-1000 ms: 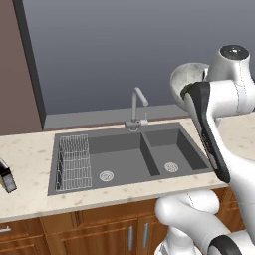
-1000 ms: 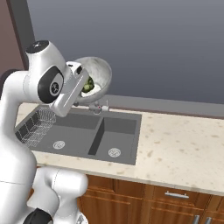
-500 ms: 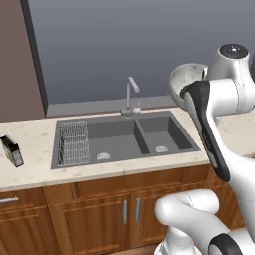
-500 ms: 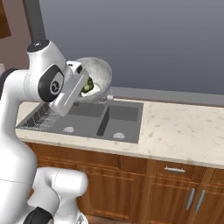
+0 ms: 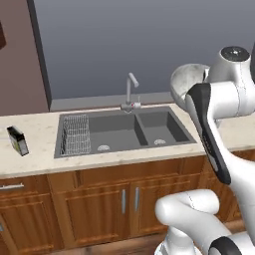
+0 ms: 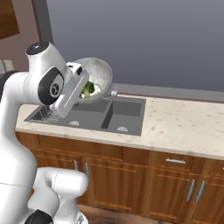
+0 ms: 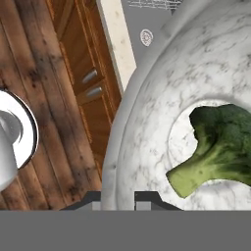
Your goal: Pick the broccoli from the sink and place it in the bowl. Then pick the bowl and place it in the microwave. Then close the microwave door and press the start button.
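Note:
My gripper [image 7: 119,198] is shut on the near rim of the bowl [image 7: 157,98], a speckled grey-white bowl held tilted in the air. The broccoli [image 7: 215,147] lies inside it on the bottom, dark green with a paler stem. From the right base view, the bowl [image 6: 94,76] hangs above the sink [image 6: 87,116] with the broccoli [image 6: 89,89] showing at its lower edge and the gripper [image 6: 75,72] at its left rim. In the left base view the bowl [image 5: 187,82] peeks out behind my forearm. The microwave and its door are out of view.
The sink [image 5: 119,149] has two dark basins, a wire rack [image 5: 75,134] on the left and a chrome faucet [image 5: 130,92] behind. A small black box [image 5: 17,140] stands on the counter to the left. Wooden cabinets [image 5: 99,199] run below; light counter [image 6: 183,127] stretches to the right.
The whole picture has shifted: the base has backed away from the counter, so the sink looks farther off and the cabinet fronts have come into view. The bowl stays held the same way.

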